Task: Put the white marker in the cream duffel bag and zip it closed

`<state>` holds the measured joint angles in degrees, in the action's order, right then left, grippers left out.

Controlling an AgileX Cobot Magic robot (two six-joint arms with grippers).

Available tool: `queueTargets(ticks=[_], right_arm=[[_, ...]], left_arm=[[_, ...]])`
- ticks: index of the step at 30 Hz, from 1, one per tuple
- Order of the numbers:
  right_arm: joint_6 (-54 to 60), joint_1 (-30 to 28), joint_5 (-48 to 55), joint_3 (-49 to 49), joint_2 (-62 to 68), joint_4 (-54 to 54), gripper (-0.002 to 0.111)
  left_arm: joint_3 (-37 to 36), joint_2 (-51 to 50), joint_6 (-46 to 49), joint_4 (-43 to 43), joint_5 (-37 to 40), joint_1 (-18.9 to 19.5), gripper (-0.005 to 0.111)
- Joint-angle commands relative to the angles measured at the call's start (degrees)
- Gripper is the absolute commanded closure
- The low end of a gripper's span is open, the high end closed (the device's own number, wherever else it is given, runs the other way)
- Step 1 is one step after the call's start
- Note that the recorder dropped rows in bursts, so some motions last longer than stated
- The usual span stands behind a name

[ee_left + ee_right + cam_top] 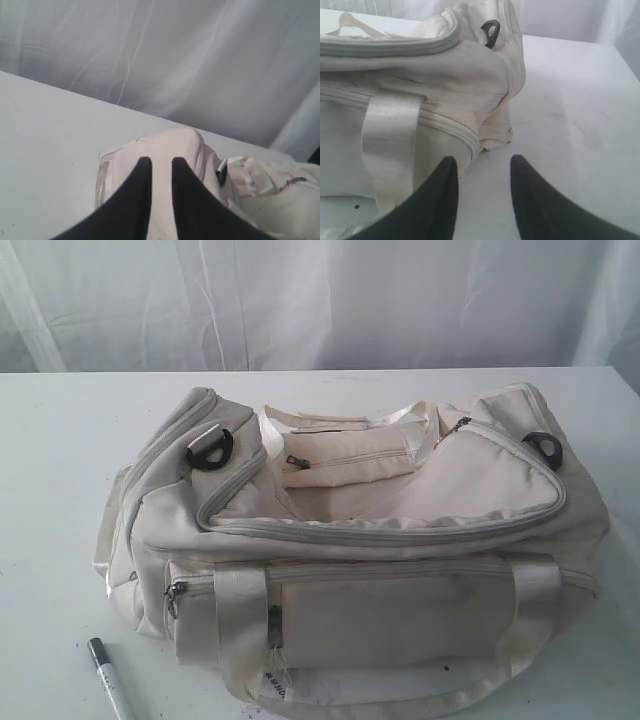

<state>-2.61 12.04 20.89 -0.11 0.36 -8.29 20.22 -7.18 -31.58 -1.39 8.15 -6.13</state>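
White and thin, the white marker lies flat on the table at the near left side, with its dark cap at the far end. It is near the cream duffel bag but not touching it, and nothing holds it.

The left claw points at one end of the bag; its two black fingers have a thin gap between them and hold nothing. The bag sits in the middle of the table and takes up most of it. Its big top flap sags and the grey zip around it looks undone — I think the top is open, but I cannot see deep inside. A black loop sits on the left end and another on the right end.

The right claw is over bare table just beside the bag's other end; its fingers are partly open and empty. Neither arm shows in the outside view.

So none of the job is done yet — the marker has to be picked up and dropped in the bag, and then the zip pulled shut.
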Motion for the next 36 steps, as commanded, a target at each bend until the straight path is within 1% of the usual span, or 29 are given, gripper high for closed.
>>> queueTargets(ticks=[1,3,5,10,13,17,19,21,22,25,36], right_arm=[[-0.3,-0.2,-0.4,0.1,-0.4,-0.4,0.074],[-0.3,-0.2,-0.4,0.1,-0.4,-0.4,0.074],[-0.3,-0.2,-0.4,0.1,-0.4,-0.4,0.074],[-0.3,-0.2,-0.4,0.1,-0.4,-0.4,0.074],[-0.3,-0.2,-0.4,0.1,-0.4,-0.4,0.074],[-0.3,-0.2,-0.4,0.1,-0.4,-0.4,0.074],[-0.3,-0.2,-0.4,0.1,-0.4,-0.4,0.074],[-0.3,-0.2,-0.4,0.1,-0.4,-0.4,0.074],[-0.3,-0.2,-0.4,0.1,-0.4,-0.4,0.074],[-0.3,-0.2,-0.4,0.1,-0.4,-0.4,0.074],[-0.3,-0.2,-0.4,0.1,-0.4,-0.4,0.074]], left_arm=[[5.2,-8.1,10.0,7.4,3.9,-2.9,0.061],[7.5,-12.6,14.3,9.3,6.3,-4.0,0.055],[10.1,-16.7,20.2,12.5,7.3,-5.2,0.053],[17.2,-27.4,36.2,23.1,9.5,-7.5,0.053],[21.0,-34.4,43.2,28.1,9.8,-8.3,0.053],[25.6,-42.4,52.2,34.7,10.7,-10.5,0.053],[28.0,-46.4,57.5,37.1,11.6,-12.4,0.053],[29.9,-49.6,60.6,38.3,11.6,-14.4,0.053],[31.7,-52.9,62.7,38.4,11.5,-16.5,0.053],[34.1,-57.5,63.7,38.4,11.1,-19.1,0.053],[44.0,-73.0,64.0,39.1,5.7,-28.4,0.053]])
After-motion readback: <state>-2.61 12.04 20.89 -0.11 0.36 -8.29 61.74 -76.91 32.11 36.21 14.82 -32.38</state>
